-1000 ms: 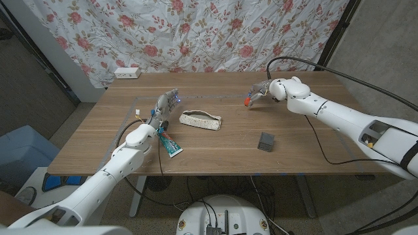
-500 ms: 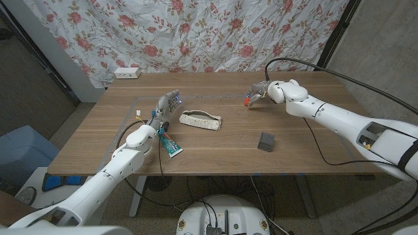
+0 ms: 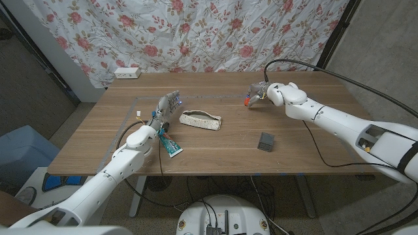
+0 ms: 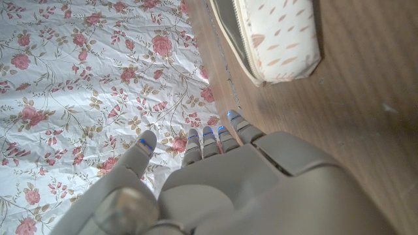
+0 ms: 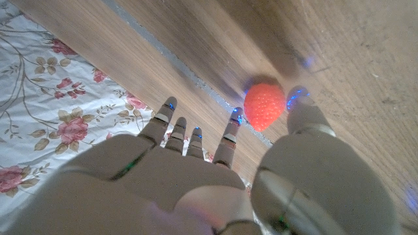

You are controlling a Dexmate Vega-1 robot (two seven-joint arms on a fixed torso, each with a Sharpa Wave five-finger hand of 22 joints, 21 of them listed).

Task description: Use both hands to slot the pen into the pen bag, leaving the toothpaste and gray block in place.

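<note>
The pen's red strawberry-shaped top (image 3: 247, 101) sticks out toward the back of the table, just right of the middle. My right hand (image 3: 260, 91) pinches that top (image 5: 264, 104) between its thumb and a fingertip, my right hand's (image 5: 196, 170) other fingers are spread, and the pen's shaft is hidden. The white speckled pen bag (image 3: 200, 120) lies near the table's middle, its zip side toward the back (image 4: 274, 36). My left hand (image 3: 166, 104) stands left of the bag, empty, with my left hand's (image 4: 215, 176) fingers apart. The toothpaste (image 3: 170, 145) lies by my left forearm. The gray block (image 3: 266, 141) sits front right.
A white power strip (image 3: 127, 72) lies at the table's far left corner. A flowered curtain (image 3: 196, 32) hangs behind the wooden table (image 3: 215, 156). A black cable (image 3: 313, 137) runs along my right arm over the table.
My right forearm and wrist have swung slightly to the left while the hand stays at the pen's red top. The left arm, bag, toothpaste and block have not moved.
</note>
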